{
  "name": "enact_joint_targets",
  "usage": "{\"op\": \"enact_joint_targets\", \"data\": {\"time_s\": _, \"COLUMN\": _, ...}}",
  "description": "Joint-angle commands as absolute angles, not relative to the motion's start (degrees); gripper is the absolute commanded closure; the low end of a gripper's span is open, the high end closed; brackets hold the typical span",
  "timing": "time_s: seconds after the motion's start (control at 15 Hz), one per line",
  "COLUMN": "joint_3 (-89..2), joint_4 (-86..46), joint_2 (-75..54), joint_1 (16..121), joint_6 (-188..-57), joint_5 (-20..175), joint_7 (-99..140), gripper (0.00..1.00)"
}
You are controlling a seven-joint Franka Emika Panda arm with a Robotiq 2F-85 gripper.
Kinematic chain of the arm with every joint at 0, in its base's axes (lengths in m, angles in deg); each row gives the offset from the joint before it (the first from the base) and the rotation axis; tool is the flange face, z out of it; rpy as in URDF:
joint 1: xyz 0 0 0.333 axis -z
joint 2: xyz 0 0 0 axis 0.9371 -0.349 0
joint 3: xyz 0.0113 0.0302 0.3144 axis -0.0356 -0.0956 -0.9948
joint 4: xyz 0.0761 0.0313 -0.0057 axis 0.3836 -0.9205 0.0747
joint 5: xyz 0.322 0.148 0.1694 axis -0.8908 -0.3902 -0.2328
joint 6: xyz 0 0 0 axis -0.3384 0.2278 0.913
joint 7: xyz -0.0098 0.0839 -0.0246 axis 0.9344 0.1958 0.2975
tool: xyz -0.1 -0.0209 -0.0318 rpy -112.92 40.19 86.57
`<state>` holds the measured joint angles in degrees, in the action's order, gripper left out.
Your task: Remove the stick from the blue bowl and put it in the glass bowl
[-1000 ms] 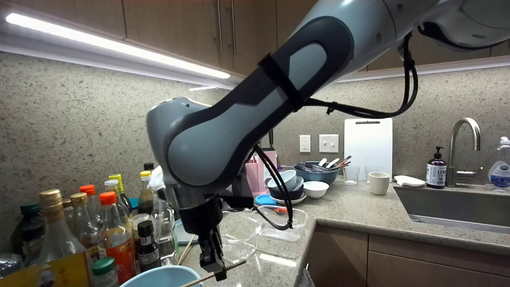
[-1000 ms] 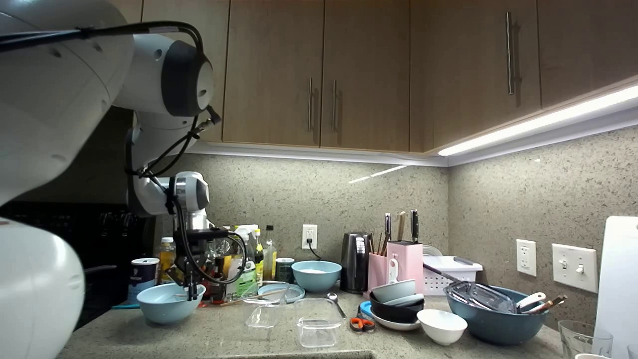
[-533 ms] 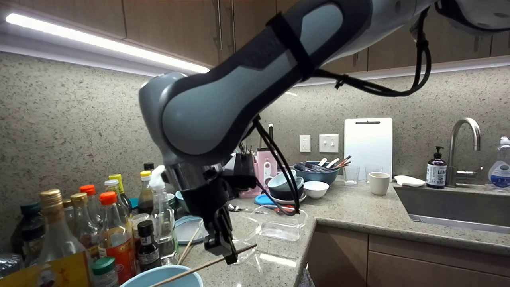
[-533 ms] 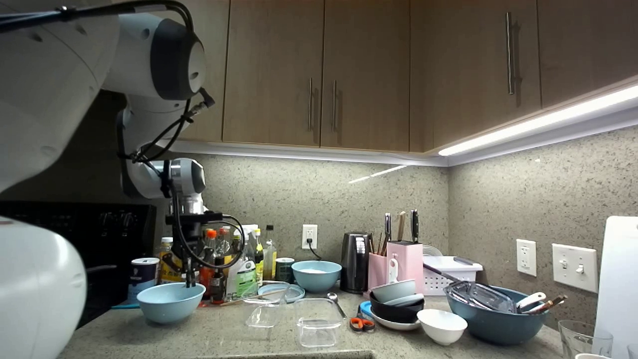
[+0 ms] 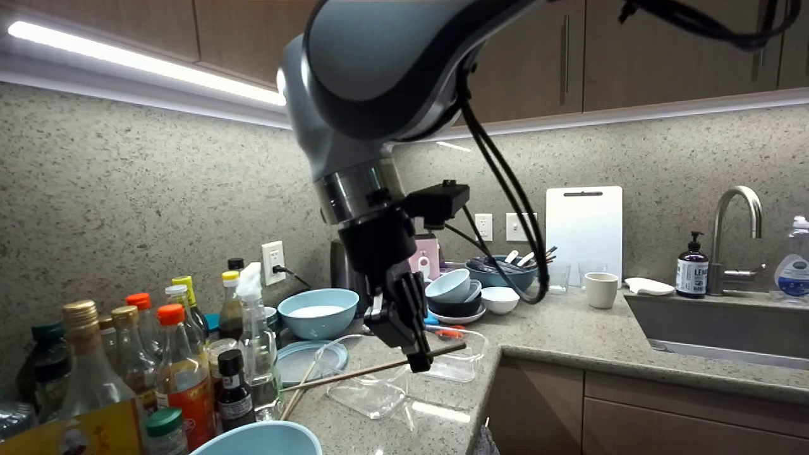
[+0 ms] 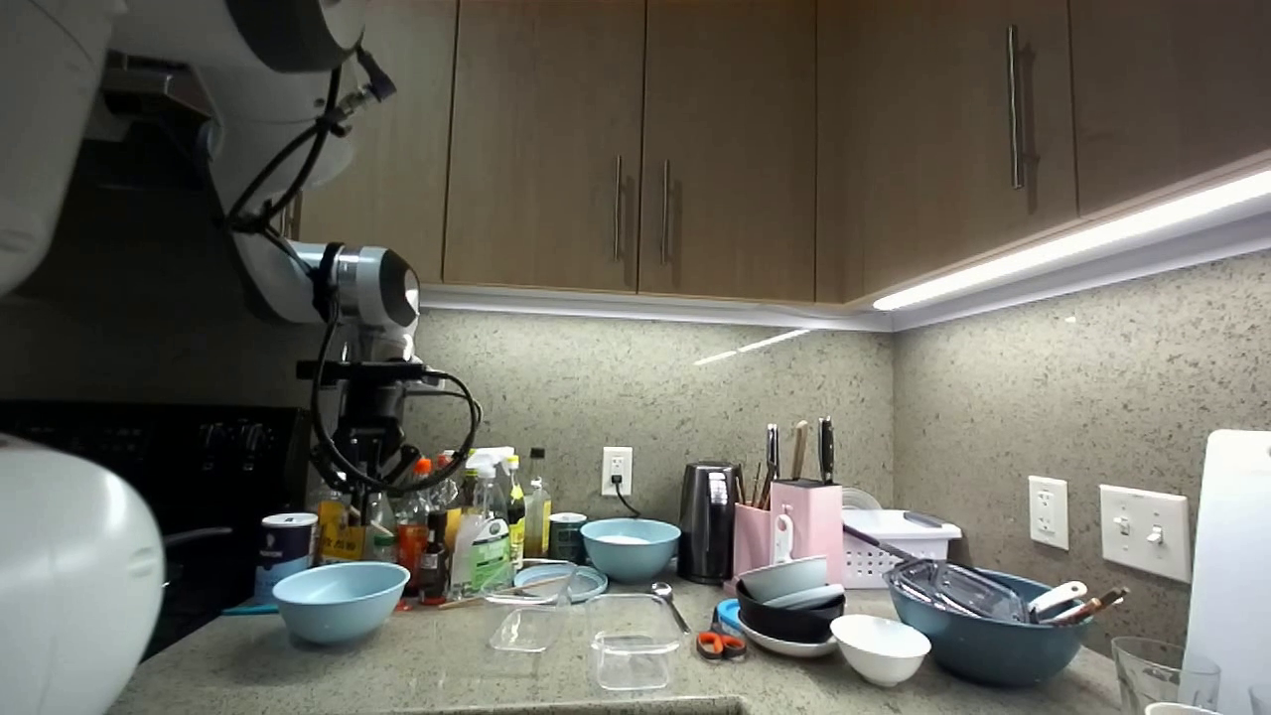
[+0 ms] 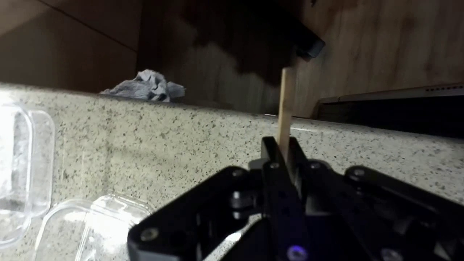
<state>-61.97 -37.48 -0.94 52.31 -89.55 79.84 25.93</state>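
Note:
My gripper (image 5: 419,361) is shut on the thin wooden stick (image 5: 360,374) and holds it in the air, slightly tilted. In the wrist view, the stick (image 7: 285,105) sticks out from between the fingertips (image 7: 280,143). The near blue bowl (image 5: 259,439) stands lower down, to one side of the gripper; in an exterior view, the gripper (image 6: 364,508) only looks to be above this bowl (image 6: 341,604). The stick is hard to make out there. Clear glass containers (image 5: 370,397) (image 6: 523,629) stand on the counter; a further one (image 6: 633,667) is beside them. Their edges also show in the wrist view (image 7: 90,221).
Another stick (image 5: 296,393) rests by a blue lid (image 5: 302,366). Several bottles (image 5: 183,373) line the wall side. A second blue bowl (image 6: 631,549) stands at the back. Stacked bowls (image 6: 791,616), scissors (image 6: 720,645) and a white bowl (image 6: 881,650) are farther along. The counter edge (image 7: 217,112) is close.
My gripper has risen with the stick, lifting it up and out of the near blue bowl. In an exterior view it has also moved right, toward the glass containers. The bowl has stayed put.

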Motion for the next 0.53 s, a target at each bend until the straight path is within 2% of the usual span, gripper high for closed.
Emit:
{"op": "enact_joint_targets", "data": {"time_s": 0.0, "joint_3": -62.0, "joint_4": -38.6, "joint_2": 0.6, "joint_1": 53.1, "joint_6": -89.5, "joint_5": 77.9, "joint_7": 25.9, "gripper": 0.93}}
{"op": "enact_joint_targets", "data": {"time_s": 0.47, "joint_3": -61.2, "joint_4": -40.1, "joint_2": 1.8, "joint_1": 54.4, "joint_6": -90.1, "joint_5": 76.7, "joint_7": 25.2, "gripper": 0.93}}
